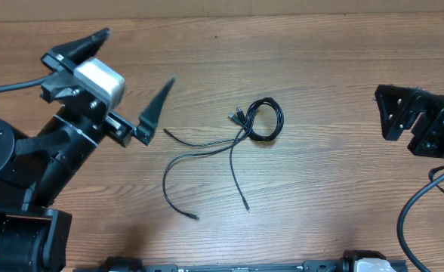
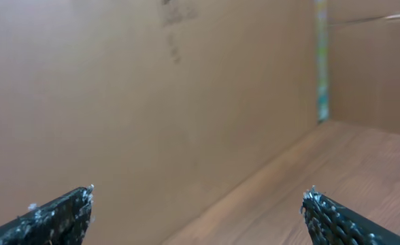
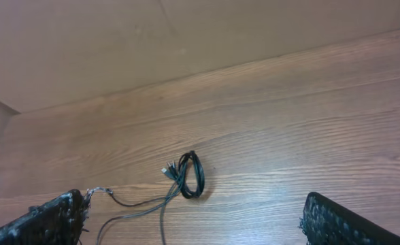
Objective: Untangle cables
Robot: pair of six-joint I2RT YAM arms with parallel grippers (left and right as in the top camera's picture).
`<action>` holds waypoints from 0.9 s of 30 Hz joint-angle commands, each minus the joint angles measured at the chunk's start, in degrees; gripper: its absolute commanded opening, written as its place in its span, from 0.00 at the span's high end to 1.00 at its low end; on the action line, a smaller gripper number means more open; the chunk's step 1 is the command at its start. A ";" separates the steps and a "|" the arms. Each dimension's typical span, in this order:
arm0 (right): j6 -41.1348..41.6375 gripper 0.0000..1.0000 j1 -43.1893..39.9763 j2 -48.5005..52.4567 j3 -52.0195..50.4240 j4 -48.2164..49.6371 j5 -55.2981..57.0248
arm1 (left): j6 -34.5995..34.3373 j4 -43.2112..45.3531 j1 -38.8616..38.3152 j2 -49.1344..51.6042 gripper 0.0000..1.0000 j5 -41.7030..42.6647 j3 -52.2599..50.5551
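I keep left gripper (image 1: 140, 55) and right gripper (image 3: 194, 199) gaping, empty, flanking the tangled cables (image 1: 246, 130) for approach

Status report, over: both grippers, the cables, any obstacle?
Left gripper: jaws open, empty. Right gripper: jaws open, empty. Cables tangled, looped at one end, untouched. No obstacle seen.

No legible text, brand or number in any view. Brown cardboard wall (image 2: 152, 116), left wrist view, carries faint dark marks (image 2: 173, 37) near its top edge — too blurred to read.
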 commanded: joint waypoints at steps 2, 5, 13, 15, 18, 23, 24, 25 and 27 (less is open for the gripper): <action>-0.48 0.00 -0.20 -0.13 1.14 0.07 1.40 | -1.11 -2.80 -1.31 2.84 0.00 -10.58 5.53; -0.50 0.00 -0.20 0.07 1.14 -0.24 1.44 | -1.07 -6.58 -5.27 5.88 0.00 -14.08 11.45; -0.48 0.00 -0.20 0.13 1.14 -1.20 3.78 | 3.02 -9.99 -24.30 14.73 0.00 -29.40 16.65; -0.50 0.00 -0.20 0.13 1.14 -1.29 3.78 | 3.52 -9.81 -27.71 17.53 0.00 -32.59 16.61; -0.48 0.00 -0.20 0.13 1.14 -1.40 3.78 | 3.91 -9.38 -29.31 21.84 0.00 -33.24 16.59; -0.48 0.00 -0.20 1.11 1.03 -1.57 3.78 | 4.74 -9.14 -28.26 29.29 0.00 -29.75 16.57; -0.44 0.00 -0.20 1.62 1.03 -1.86 3.76 | 5.62 -9.14 -27.78 30.91 0.00 -28.33 16.59; -0.44 0.00 -0.20 2.14 1.03 -2.29 3.76 | 6.58 -9.20 -27.32 32.68 0.00 -26.80 16.57; -0.02 0.00 -0.20 3.78 1.01 -3.52 3.74 | 8.66 -9.70 -26.49 35.78 0.00 -24.39 16.59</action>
